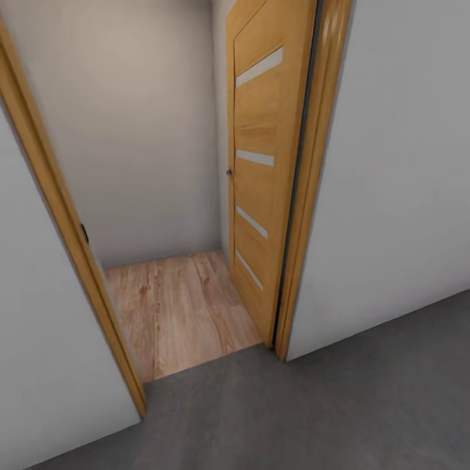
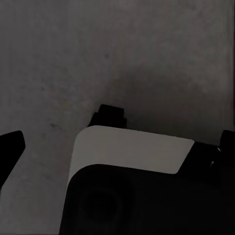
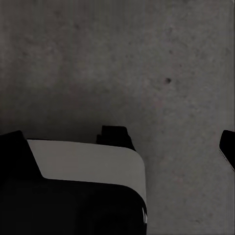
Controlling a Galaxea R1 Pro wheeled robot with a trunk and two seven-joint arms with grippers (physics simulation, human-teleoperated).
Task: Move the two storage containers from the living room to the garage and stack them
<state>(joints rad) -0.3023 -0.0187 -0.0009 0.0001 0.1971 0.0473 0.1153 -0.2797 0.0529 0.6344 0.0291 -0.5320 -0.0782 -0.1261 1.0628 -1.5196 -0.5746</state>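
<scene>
No bins anywhere in these shots, so there's nothing to say about where either one sits right now. What the head view does give is the robot standing on the dark grey concrete floor (image 1: 339,405) of the garage, looking at a doorway with a wood frame (image 1: 65,248). The door (image 1: 261,170), wood with pale slits in it, is swung open into the next space, where light wood planks (image 1: 176,307) run up to a plain cream wall (image 1: 137,130). White walls on both sides of the opening.

Both wrist cams point down at the concrete. In the left one there's a dark robot body with a pale panel (image 2: 132,149) over mottled floor, and black bits near the edges that could be fingers. Same story on the right: dark housing, pale panel (image 3: 88,159), grey concrete behind. Can't tell from either whether the jaws are apart or together, and I see nothing held in them.

My read on progress: no stack visible on this patch of garage floor, and the robot faces the way out. So I'd guess it's heading off to fetch a bin, with carrying and stacking left to do. Whether one's already dropped off out of frame, no idea.
</scene>
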